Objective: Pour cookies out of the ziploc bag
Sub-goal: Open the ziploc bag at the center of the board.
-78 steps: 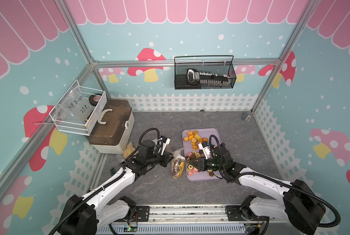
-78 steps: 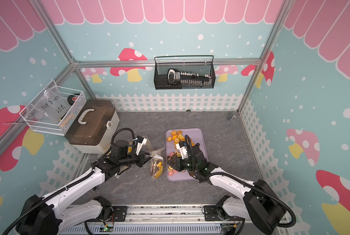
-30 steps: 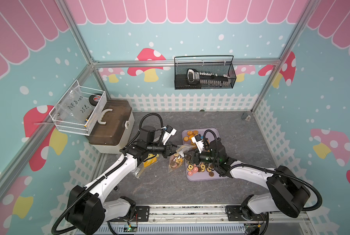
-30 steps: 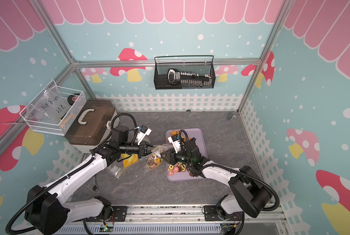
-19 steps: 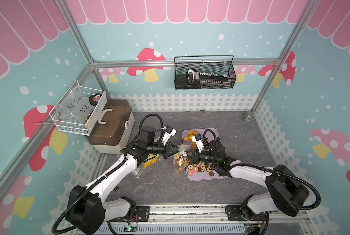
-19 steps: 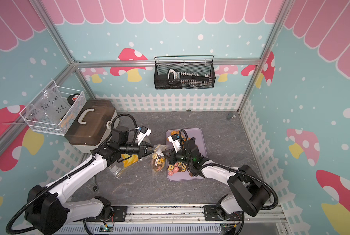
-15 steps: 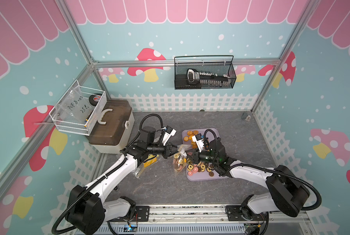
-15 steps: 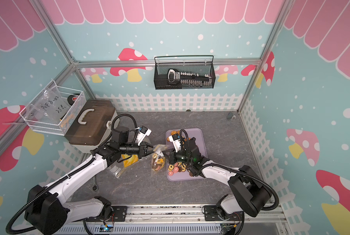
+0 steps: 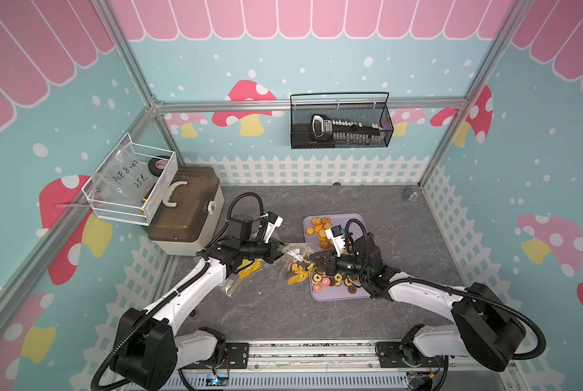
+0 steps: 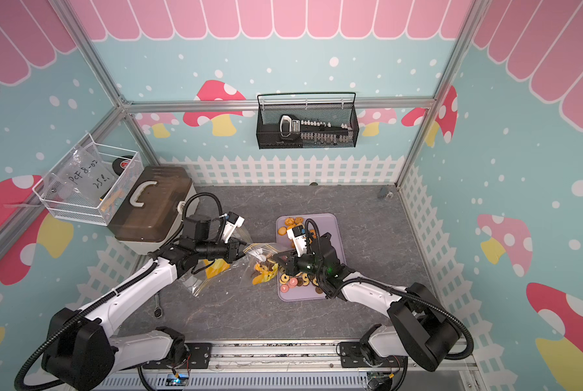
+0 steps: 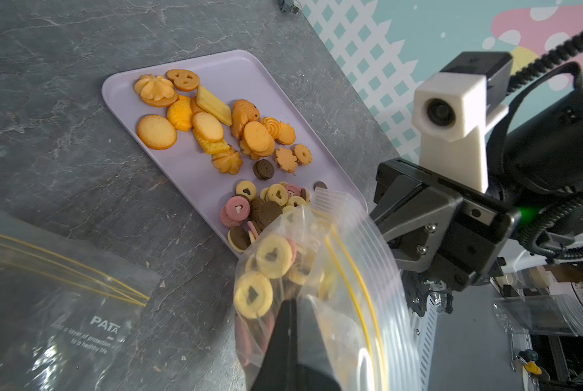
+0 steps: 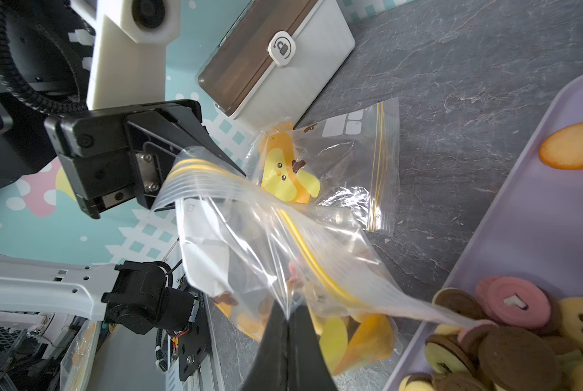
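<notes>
**Bag held over the tray edge.** One clear ziploc bag [image 9: 297,263], partly filled with cookies [image 11: 273,257], is suspended above the counter [image 9: 402,243] at the near-left edge of one lilac tray [image 9: 334,296]. The left gripper [image 9: 278,254] and right gripper [image 9: 313,258] are each fully closed, with jaws pinched on the bag's film from opposite sides. Two cookie groups are seen on the tray: orange ones [image 9: 317,231] at the far end and ring-shaped ones [image 9: 330,281] at the near end. A second bag [image 9: 231,286] is laid flat beneath the left arm, with one lidded box [image 9: 185,210] behind it. A white wire basket [image 9: 131,189] and a black mesh basket [image 9: 341,127] are hung on the walls.
</notes>
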Controlling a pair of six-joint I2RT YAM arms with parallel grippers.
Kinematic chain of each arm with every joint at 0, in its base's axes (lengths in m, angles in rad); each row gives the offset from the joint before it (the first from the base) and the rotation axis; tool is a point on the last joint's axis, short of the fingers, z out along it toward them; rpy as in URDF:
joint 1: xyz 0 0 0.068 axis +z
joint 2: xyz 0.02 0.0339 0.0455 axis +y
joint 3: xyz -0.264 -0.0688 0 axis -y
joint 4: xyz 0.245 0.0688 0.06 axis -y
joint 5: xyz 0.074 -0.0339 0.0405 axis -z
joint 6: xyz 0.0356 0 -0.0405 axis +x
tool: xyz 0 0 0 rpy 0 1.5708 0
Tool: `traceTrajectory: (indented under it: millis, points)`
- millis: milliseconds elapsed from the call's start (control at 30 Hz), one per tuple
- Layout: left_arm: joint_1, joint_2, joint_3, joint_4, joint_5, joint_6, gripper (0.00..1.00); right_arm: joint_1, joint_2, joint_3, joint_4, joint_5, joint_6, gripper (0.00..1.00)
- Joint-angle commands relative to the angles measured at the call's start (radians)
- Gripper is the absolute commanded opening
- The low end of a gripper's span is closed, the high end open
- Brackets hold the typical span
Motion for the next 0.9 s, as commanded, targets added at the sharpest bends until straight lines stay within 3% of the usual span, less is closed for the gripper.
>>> traceTrajectory:
  millis: [0,200,367,600,767,800,867]
  points:
    - [0.023,-0.02,-0.016,0.002,-0.051,-0.012,0.0,-0.014,-0.035,-0.024,-0.01,0.004,-0.001,0.0]
    - [0.023,-0.021,-0.033,0.032,-0.039,-0.029,0.0,-0.014,-0.028,-0.017,-0.048,0.013,-0.02,0.0]
    - [0.024,-0.028,-0.032,0.008,-0.074,-0.013,0.0,-0.013,-0.066,0.006,-0.194,0.07,-0.1,0.0]
    - [0.022,-0.013,-0.027,-0.014,-0.129,-0.007,0.0,-0.014,-0.071,0.024,-0.199,-0.005,-0.097,0.0]
    - [0.015,-0.028,-0.043,0.008,-0.084,0.006,0.0,-0.013,-0.065,0.038,-0.247,0.037,-0.128,0.0]
    - [0.011,-0.029,-0.041,0.007,-0.074,0.012,0.0,-0.014,-0.049,0.051,-0.25,0.027,-0.132,0.03]
    - [0.004,-0.03,-0.039,-0.007,-0.064,0.028,0.0,-0.013,-0.016,0.068,-0.235,0.021,-0.132,0.24]
